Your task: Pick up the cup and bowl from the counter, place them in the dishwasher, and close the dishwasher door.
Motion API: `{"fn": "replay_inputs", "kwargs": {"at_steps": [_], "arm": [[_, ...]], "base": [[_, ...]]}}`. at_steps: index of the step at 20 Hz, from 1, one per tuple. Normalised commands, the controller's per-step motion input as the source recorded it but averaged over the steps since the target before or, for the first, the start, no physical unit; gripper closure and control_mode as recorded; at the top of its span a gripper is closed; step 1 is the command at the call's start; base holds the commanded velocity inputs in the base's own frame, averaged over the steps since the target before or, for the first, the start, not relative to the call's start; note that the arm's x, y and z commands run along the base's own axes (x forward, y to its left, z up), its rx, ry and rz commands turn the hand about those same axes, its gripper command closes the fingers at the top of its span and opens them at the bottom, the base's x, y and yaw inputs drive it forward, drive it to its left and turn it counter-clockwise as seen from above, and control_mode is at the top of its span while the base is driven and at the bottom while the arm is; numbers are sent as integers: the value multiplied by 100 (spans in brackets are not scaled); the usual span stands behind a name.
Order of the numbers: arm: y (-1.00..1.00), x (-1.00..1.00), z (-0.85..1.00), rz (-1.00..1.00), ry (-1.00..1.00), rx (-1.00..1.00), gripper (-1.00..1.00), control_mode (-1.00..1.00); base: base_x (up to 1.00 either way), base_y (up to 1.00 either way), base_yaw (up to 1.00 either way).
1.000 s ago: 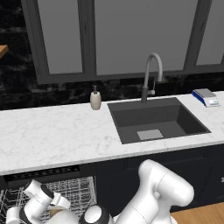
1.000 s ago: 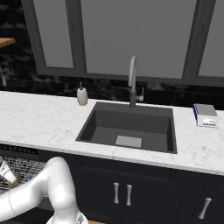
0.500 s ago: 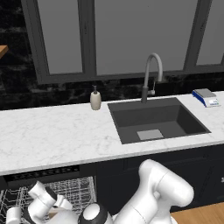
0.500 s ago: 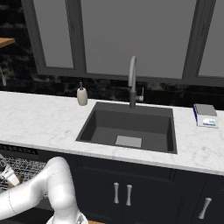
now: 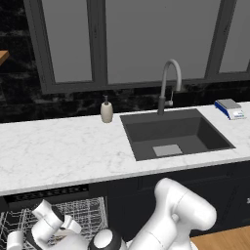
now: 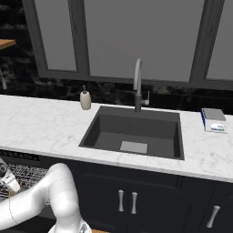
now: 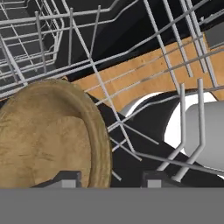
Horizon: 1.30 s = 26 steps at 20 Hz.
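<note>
The tan wooden bowl [image 7: 48,140] rests in the dishwasher's white wire rack [image 7: 131,87], tilted on its side. My gripper [image 7: 109,180] hangs just over it, open, its jaws either side of the bowl's right rim without pressing it. My arm [image 5: 171,219] bends down to the left into the pulled-out rack [image 5: 90,215] below the black control strip [image 5: 49,194]. The white marble counter [image 5: 58,151] runs above. The cup is hidden. The dishwasher door is out of view below the frames.
A beige soap dispenser [image 5: 106,111] stands left of the dark sink [image 5: 171,136] and its faucet [image 5: 168,83]. A small scale [image 5: 229,108] lies at the counter's right end. Dark cabinet fronts [image 6: 136,200] run under the sink.
My hand has shifted slightly to the right over the rack. The counter's things have not moved.
</note>
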Motion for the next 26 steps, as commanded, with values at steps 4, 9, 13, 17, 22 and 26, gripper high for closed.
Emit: {"fn": "replay_inputs", "kwargs": {"at_steps": [4,9,13,17,22,26], "arm": [[0,-6,21,0,-3,1,-100,-100],[-5,-5,55,0,-10,6,-100,-100],[-23,-12,80,1,-7,7,-100,-100],[-44,-25,53,2,-5,16,-100,-100],[-31,-19,42,4,-9,23,-100,-100],[-25,-19,33,0,-10,21,-100,-100]], "base": [[0,0,0],[0,0,0],[0,0,0],[0,0,0],[0,0,0],[0,0,0]]}}
